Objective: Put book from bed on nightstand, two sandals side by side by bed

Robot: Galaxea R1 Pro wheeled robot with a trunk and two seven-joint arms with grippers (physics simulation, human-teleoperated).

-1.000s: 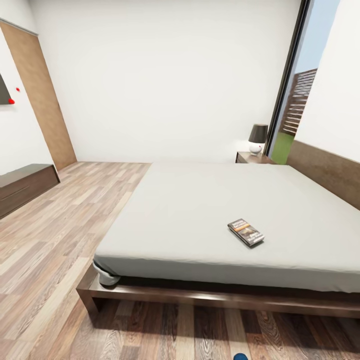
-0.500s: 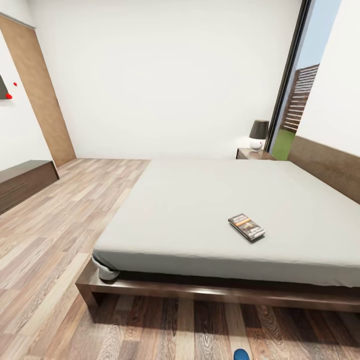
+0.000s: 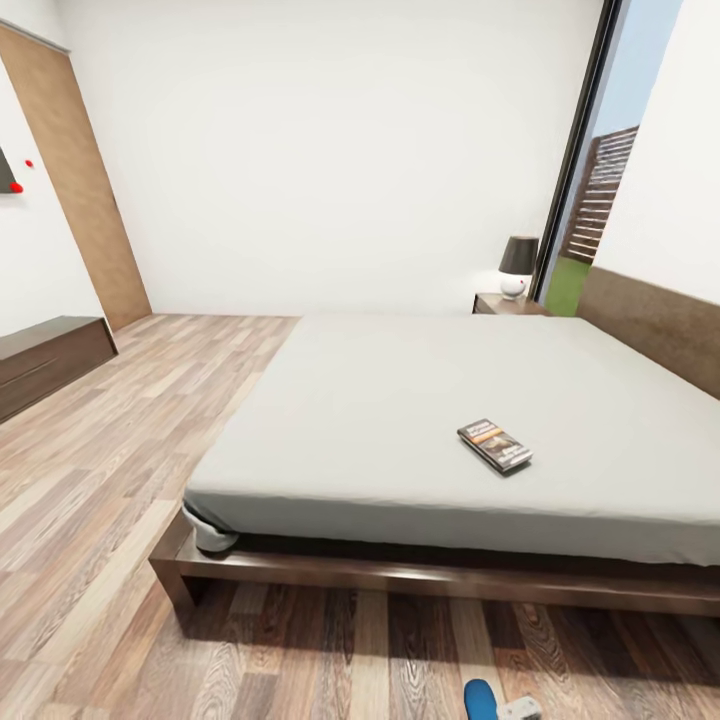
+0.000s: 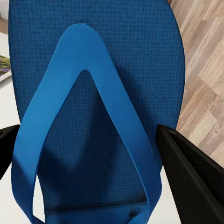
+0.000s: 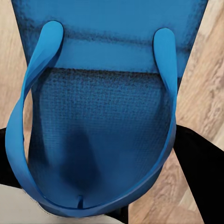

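The bed [image 3: 400, 420] serves as the landmark in the head view: its pale grey mattress sits on a dark wooden frame, with the brown headboard [image 3: 650, 325] along its far right side. The book [image 3: 494, 445] lies flat on the mattress, toward the near edge and right of the middle. Beyond the bed's far corner stands the nightstand [image 3: 507, 304], bearing a lamp [image 3: 517, 267] with a dark shade. Held above the wood floor in front of the bed's near rail, a blue sandal tip [image 3: 480, 698] shows beside a small pale grey part [image 3: 520, 709].

The left gripper [image 4: 93, 154] has a blue sandal [image 4: 98, 60] between its dark fingers [image 4: 191, 177], one on each side of the sole; the grasp appears closed on it. The right gripper [image 5: 102, 163] likewise holds the other sandal [image 5: 112, 37], black fingers [image 5: 196, 163] flanking its sole above the floor.
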